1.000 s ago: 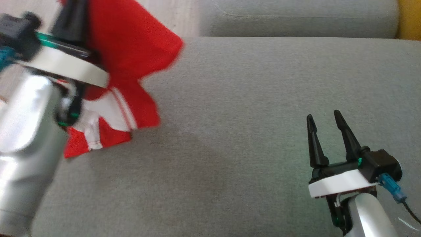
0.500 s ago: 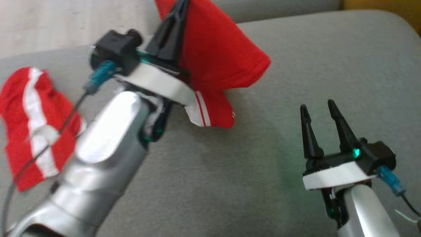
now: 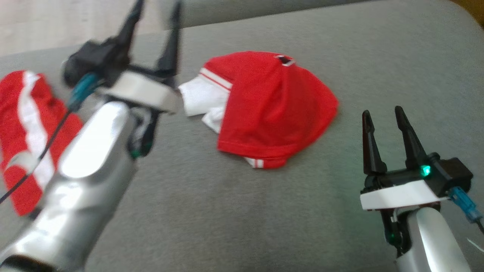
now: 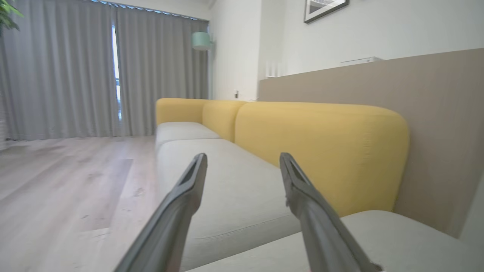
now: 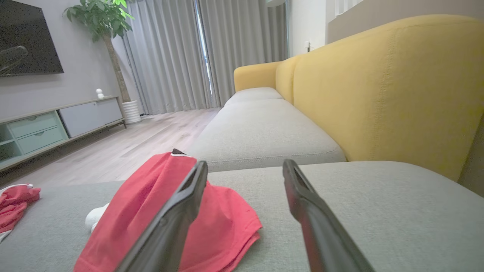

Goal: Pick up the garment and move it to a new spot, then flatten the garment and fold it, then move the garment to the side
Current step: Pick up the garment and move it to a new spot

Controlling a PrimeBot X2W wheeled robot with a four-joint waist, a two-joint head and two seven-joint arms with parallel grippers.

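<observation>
A red garment with white panels lies crumpled in a heap on the grey sofa seat, and its red cloth rises left of centre in the right wrist view. My left gripper is open and empty, raised to the left of the heap and clear of it; its two spread fingers point along the sofa. My right gripper is open and empty over bare cushion, to the right of the garment. In the right wrist view its fingers frame the heap's right edge.
A second red and white cloth lies at the seat's left edge, partly behind my left forearm. Yellow backrest cushions run along the right side. Wooden floor lies beyond the seat's open edge.
My left gripper has opened and let go of the garment, which has dropped onto the seat as a heap. The head camera has also shifted. The right gripper has moved and turned a little.
</observation>
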